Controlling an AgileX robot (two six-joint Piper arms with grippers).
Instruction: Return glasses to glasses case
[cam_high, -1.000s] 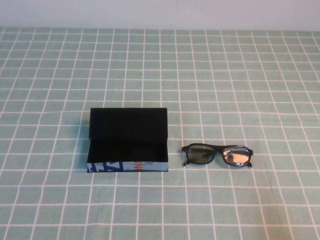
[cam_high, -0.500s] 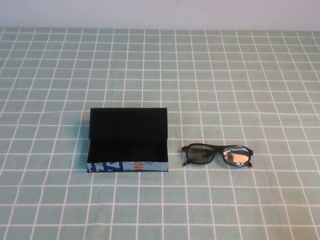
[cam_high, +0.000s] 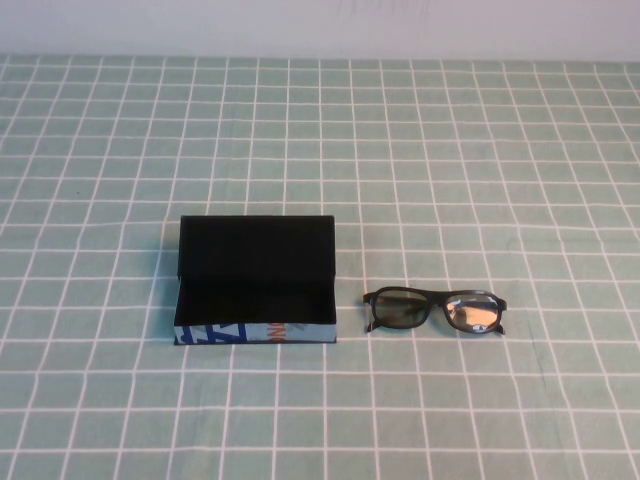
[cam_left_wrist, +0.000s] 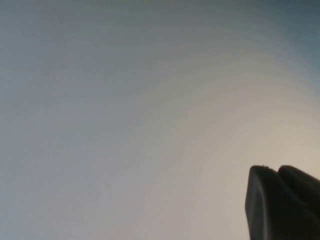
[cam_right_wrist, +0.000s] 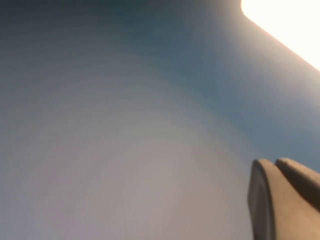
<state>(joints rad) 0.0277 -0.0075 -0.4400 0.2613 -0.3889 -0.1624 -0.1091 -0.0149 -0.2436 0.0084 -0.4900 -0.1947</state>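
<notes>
The glasses case (cam_high: 256, 283) lies open left of the table's middle, its flat black lid folded back and its blue, white and orange front facing me. The black glasses (cam_high: 434, 310) lie folded on the cloth just right of the case, lenses reflecting light. Neither arm shows in the high view. My left gripper (cam_left_wrist: 277, 170) appears only in the left wrist view, its fingers pressed together against a blank pale background. My right gripper (cam_right_wrist: 275, 162) appears only in the right wrist view, fingers also together, holding nothing.
A green cloth with a white grid (cam_high: 450, 170) covers the whole table. A pale wall (cam_high: 320, 25) runs along the far edge. A bright light patch (cam_right_wrist: 290, 20) shows in the right wrist view.
</notes>
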